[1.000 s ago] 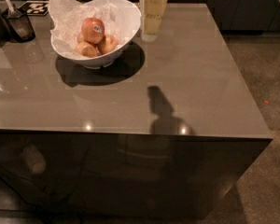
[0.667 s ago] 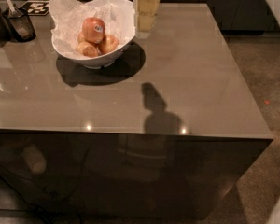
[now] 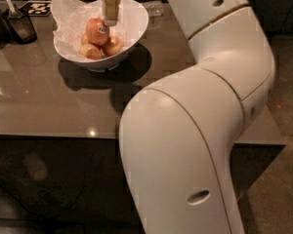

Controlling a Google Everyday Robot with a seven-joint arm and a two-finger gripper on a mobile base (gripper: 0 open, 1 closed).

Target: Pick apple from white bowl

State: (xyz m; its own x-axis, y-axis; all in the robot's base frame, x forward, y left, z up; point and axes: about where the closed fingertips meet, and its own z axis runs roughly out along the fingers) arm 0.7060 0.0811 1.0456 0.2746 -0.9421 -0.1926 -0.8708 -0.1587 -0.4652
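The white bowl point(image 3: 132, 30), lined with crinkled white paper, stands at the back of the grey table, left of centre. The apple point(image 3: 94, 32), reddish-pink with a small dark-and-white sticker, lies on top of the pile inside it. Two paler apples point(image 3: 90, 51) lie below and beside it. My gripper point(image 3: 110, 19) comes down from the top edge, tan in colour. Its tip hangs over the bowl just right of the apple, close to it. I cannot tell whether it touches the apple. My white arm point(image 3: 205, 111) fills the right foreground and hides much of the table.
A dark container with a utensil point(image 3: 17, 23) stands at the far left. A black-and-white marker tag point(image 3: 34, 8) lies behind it. A clear object point(image 3: 154, 7) lies behind the bowl. The table's front edge point(image 3: 53, 135) runs across the middle, with dark floor to the right.
My gripper has moved left from beside the bowl's right rim to over the bowl, by the apple. My arm has swung into the foreground. The bowl and apples have stayed put.
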